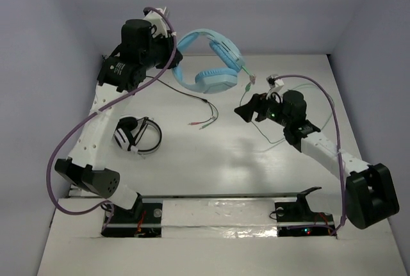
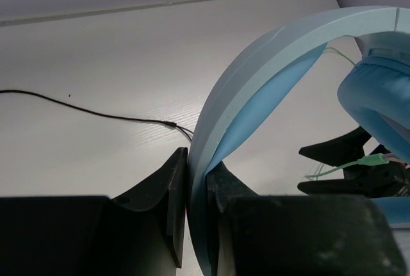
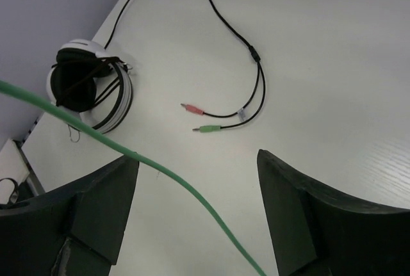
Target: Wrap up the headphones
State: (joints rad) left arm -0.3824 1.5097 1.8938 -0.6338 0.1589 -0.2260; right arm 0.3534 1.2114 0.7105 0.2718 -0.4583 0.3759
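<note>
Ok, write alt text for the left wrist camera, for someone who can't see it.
The left gripper clamps the wide band of the light blue headphones, which arcs up and right to a padded cup. Behind, a thin black cable lies on the white table; the right gripper shows at lower right by the pale green cable.

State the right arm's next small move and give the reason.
Probably close the right gripper on the green cable. Its jaws stand open with the cable crossing the gap between them, while the left gripper clamps the band of the headphones. Gripping the cable would let winding begin.
</note>
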